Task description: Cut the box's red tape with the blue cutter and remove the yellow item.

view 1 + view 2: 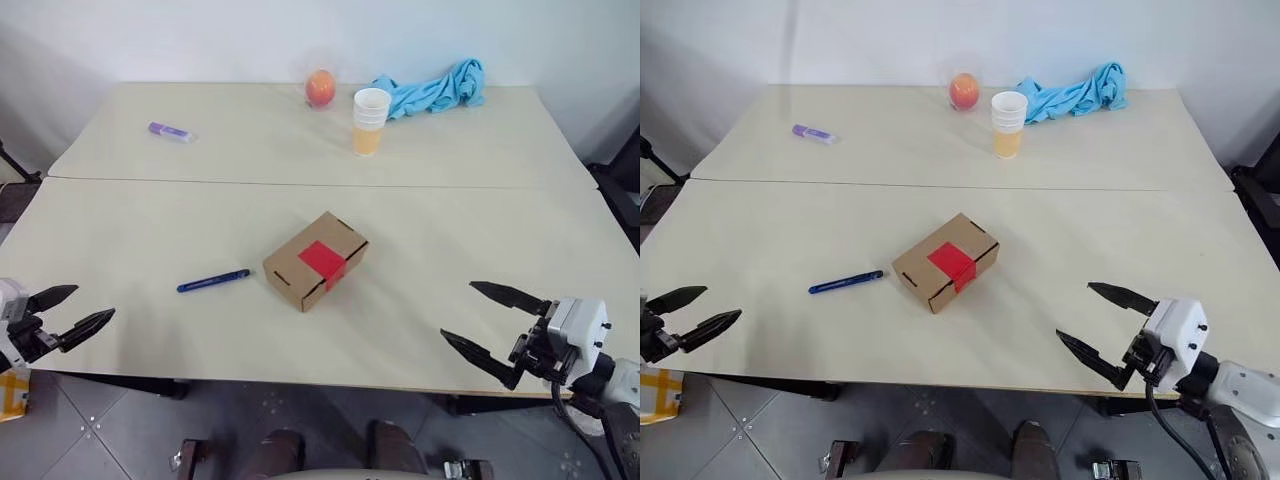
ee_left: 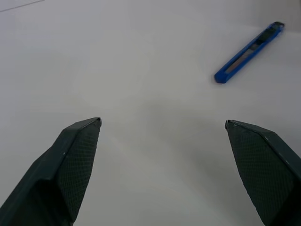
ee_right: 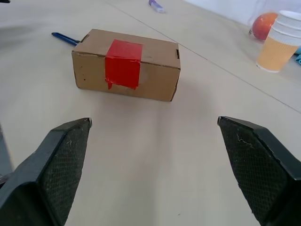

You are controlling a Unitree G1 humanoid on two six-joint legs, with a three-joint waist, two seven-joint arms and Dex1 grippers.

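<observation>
Probably best pinched mid-barrel: blue cutter, slim, light, stiff, flat on worktop; left gripper and right gripper both spread wide, empty.

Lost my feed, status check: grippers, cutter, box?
Left gripper and right gripper open, empty. Blue cutter lying beside box, red tape uncut. Path clear.

**Materials and finishes**

Matt brown cardboard for the box, sealed with glossy red tape. Smooth blue plastic on the cutter. Pale, matt, smooth table. Soft crumpled cloth, paper cups, finely textured black pads.
</observation>
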